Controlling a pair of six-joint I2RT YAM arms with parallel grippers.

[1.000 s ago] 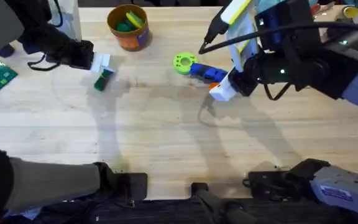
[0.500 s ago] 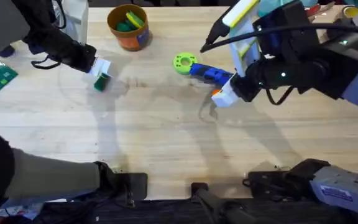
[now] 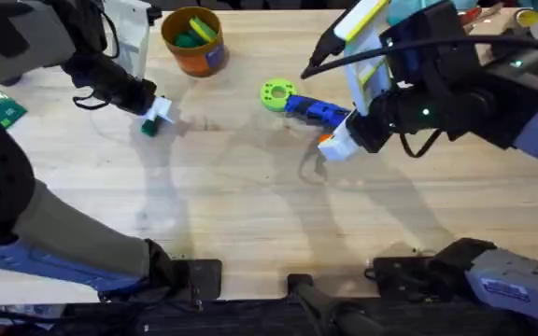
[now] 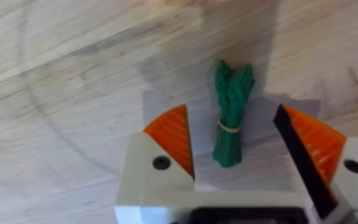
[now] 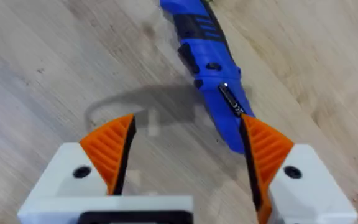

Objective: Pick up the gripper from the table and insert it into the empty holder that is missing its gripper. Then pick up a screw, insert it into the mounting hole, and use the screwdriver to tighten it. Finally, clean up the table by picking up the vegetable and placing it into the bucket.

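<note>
The pale wooden table [image 3: 250, 205] spreads under my cameras. My left gripper [image 4: 244, 155] hangs wide open over the vegetable [image 4: 232, 115], a dark-green asparagus bundle lying between the orange pads, untouched. The orange bucket [image 3: 193, 42] sits near it, toward the far edge. My right gripper [image 5: 188, 155] is also spread wide, empty, with the blue screwdriver [image 5: 210, 81] lying just beside one pad.
</note>
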